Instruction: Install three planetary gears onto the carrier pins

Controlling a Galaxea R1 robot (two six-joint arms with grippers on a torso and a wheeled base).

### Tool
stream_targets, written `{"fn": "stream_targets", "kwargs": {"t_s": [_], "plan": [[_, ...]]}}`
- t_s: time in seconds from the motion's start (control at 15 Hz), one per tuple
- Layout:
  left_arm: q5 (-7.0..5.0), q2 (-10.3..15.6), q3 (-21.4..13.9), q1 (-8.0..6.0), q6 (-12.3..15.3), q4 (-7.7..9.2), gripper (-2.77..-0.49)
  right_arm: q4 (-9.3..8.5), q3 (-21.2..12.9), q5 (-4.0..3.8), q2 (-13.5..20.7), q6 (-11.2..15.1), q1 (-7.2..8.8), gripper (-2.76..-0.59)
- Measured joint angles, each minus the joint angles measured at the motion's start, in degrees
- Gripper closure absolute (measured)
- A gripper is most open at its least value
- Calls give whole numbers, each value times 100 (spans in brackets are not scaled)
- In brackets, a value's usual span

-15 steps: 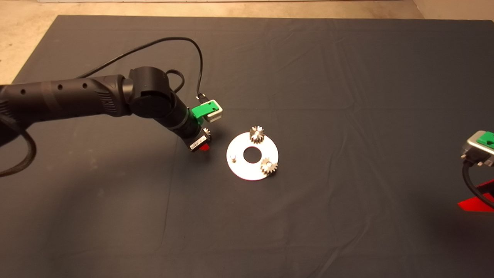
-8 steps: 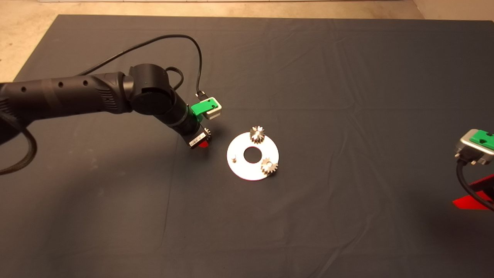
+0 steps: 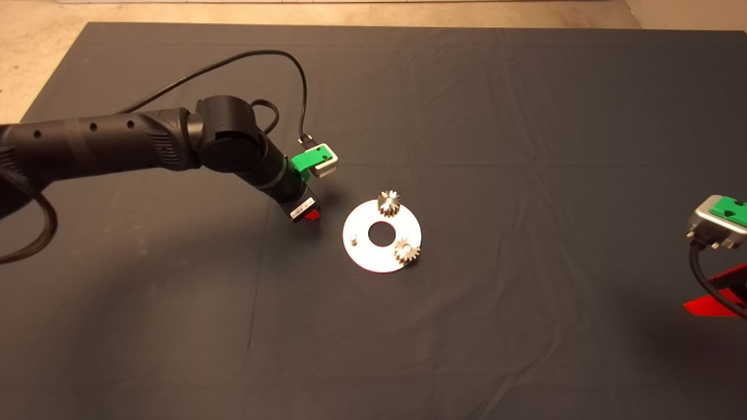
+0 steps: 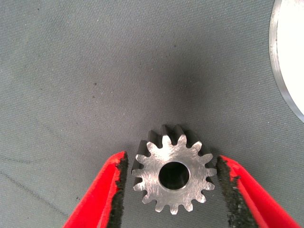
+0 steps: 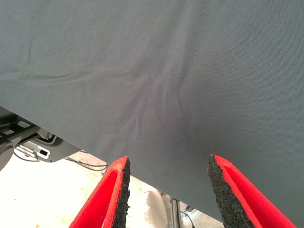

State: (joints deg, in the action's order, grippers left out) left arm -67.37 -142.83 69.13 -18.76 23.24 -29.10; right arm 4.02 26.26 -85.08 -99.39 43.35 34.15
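Two of the three gears already sit on pins of the disc point(image 3: 381, 235): one at the far side point(image 3: 388, 203) and one at the near right point(image 3: 407, 251), while the pin point(image 3: 353, 238) on the disc's left stands bare. The third gear point(image 4: 172, 174) lies flat on the dark mat point(image 3: 467, 116) of the worktop, just beside the disc's left rim, and the left end effector point(image 4: 171, 190) straddles it with its jaws spread, pads close to the teeth on both sides but not touching them (so nothing is gripped yet). The right end effector point(image 5: 166, 194) waits at the right edge of the mat, likewise spread and empty. The risks, as I judge them: closing on tooth tips rather than across the body could let the gear twist or tilt in the grip, and a tilted bore would jam on the pin instead of sliding down. A pad catching the mat's fabric could also drag the gear off centre.
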Motion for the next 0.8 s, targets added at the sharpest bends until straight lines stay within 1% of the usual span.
{"fn": "stream_targets", "kwargs": {"t_s": [0.13,0.2,0.53,0.6,0.73,0.8], "plan": [[6,30,0,0,0,0,-121,0,0,2,0,0,0,-119],[11,41,-1,0,0,9,-110,0,0,0,-1,0,0,-119],[33,55,-1,0,1,13,-109,0,0,0,0,0,0,-119],[34,61,-1,1,2,13,-104,0,0,-1,0,0,0,-118],[48,66,-1,0,2,12,-101,-1,2,0,-2,0,0,-119],[76,78,-1,2,2,13,-99,0,4,0,0,0,0,-119]]}}
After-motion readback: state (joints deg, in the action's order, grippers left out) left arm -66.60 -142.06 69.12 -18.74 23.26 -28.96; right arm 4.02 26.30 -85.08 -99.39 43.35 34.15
